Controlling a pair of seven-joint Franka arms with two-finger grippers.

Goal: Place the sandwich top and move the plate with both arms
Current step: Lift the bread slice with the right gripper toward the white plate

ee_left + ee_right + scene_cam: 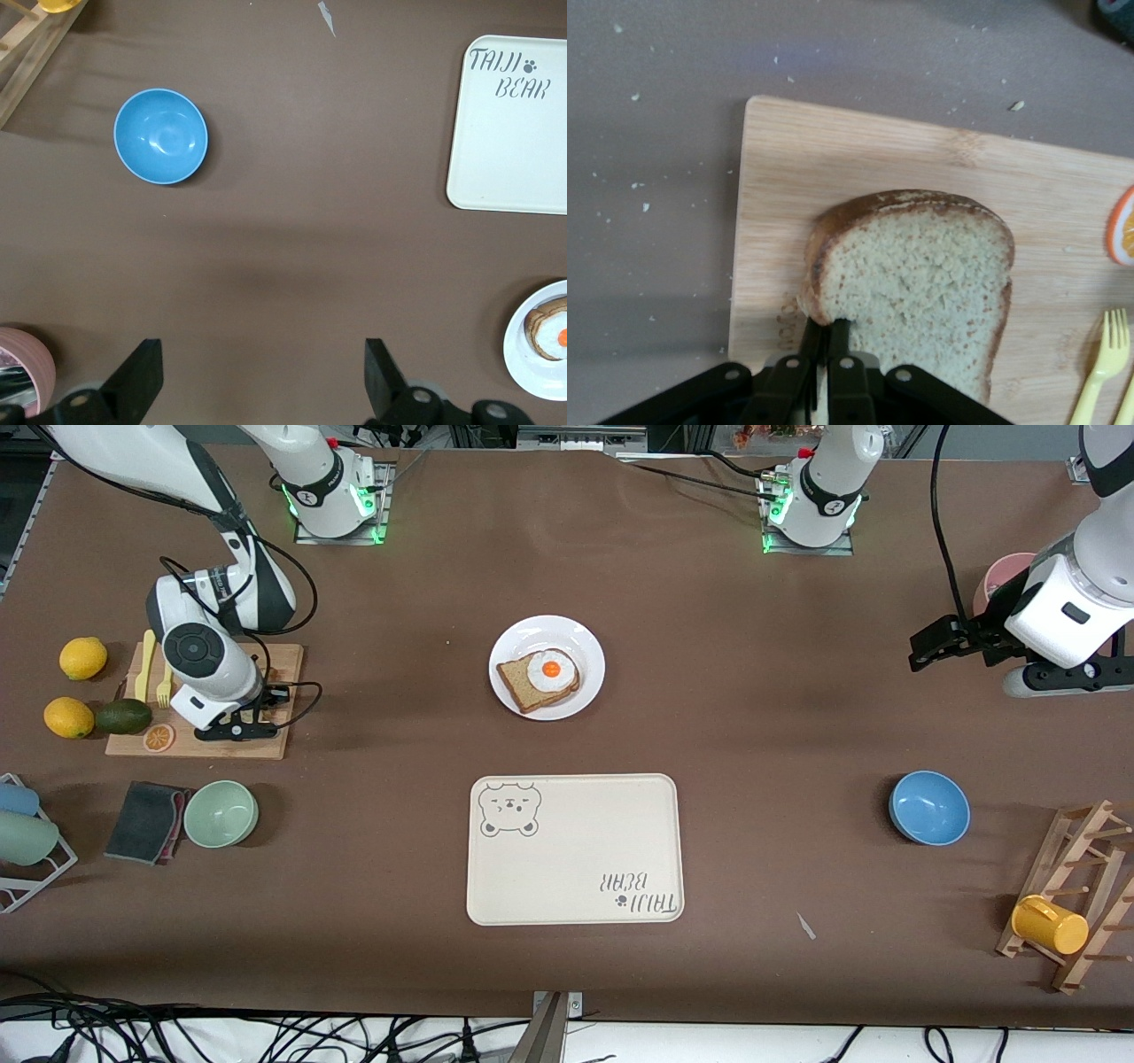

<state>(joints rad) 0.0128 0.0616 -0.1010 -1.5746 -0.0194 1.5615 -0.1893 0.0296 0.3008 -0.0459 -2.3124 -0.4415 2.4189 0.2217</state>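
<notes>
Two arms at the table, only one working. The right gripper (824, 341) is down on the wooden cutting board (859, 159) at the right arm's end of the table, fingers pressed together on the crust edge of the sandwich top (912, 283); the slice lies flat on the board, pinched at one edge. In the front view the arm hides it.

The plate (547, 666) sits mid-table, well apart from the board, carrying a bread slice with a fried egg (550, 669). The cream tray (574, 849) lies nearer the camera than the plate.

The left gripper (263, 376) waits with fingers spread, over bare table near the blue bowl (160, 135).

Step in hand, I judge: the grasp on the top slice, lift not yet begun. Next calls for a clean rise without the thin edge grip slipping, then a carry over the egg.
</notes>
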